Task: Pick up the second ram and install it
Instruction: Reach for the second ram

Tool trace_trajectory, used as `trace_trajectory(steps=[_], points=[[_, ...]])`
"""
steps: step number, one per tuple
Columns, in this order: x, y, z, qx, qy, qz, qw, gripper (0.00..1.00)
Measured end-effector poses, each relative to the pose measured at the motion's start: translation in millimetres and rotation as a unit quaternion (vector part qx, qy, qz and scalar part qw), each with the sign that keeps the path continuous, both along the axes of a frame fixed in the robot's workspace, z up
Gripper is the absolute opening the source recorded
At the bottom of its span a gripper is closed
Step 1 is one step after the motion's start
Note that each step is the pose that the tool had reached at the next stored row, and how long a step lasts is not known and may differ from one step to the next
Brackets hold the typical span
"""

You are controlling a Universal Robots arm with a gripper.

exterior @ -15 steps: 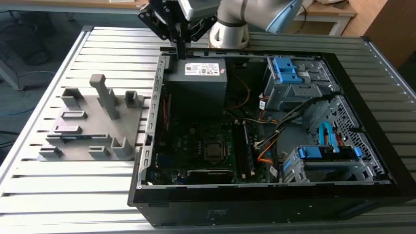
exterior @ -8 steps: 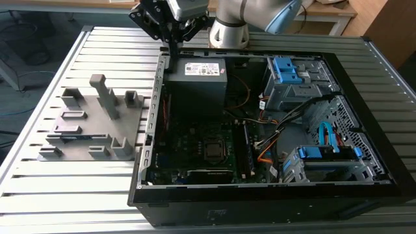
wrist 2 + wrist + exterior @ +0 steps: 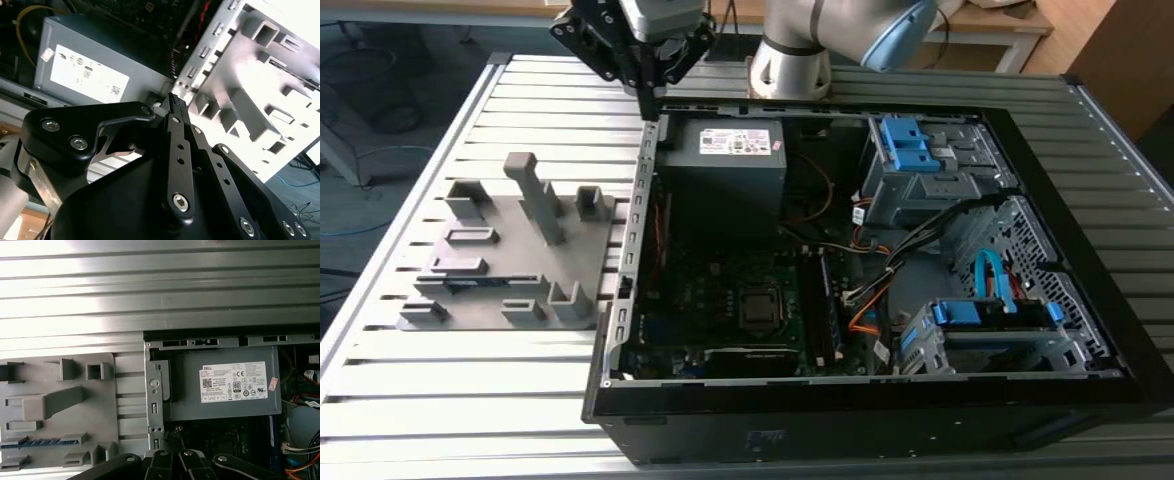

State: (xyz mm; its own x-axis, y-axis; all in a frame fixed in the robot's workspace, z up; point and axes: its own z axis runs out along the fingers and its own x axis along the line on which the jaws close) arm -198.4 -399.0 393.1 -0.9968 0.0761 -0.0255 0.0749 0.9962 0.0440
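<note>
The second ram is a thin dark stick with bluish patches, lying in a slot of the grey holder block. In the exterior view the ram is a dark line low in that block, left of the open computer case. My gripper hangs over the case's back left corner, beside the power supply, well away from the ram. Its black fingers meet at the tips with nothing between them. The gripper also appears in the first wrist view, above the case wall.
The case lies open on a slatted metal table, with the motherboard, cables and blue drive brackets inside. The case's left wall stands between the holder block and the motherboard. The arm's base stands behind the case.
</note>
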Motion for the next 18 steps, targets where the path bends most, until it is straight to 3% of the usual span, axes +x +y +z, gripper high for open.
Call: trace_trajectory(steps=[18], points=[[-51.1, 0.0, -0.3, 0.0000, -0.0003, 0.000, 1.0000, 0.10]])
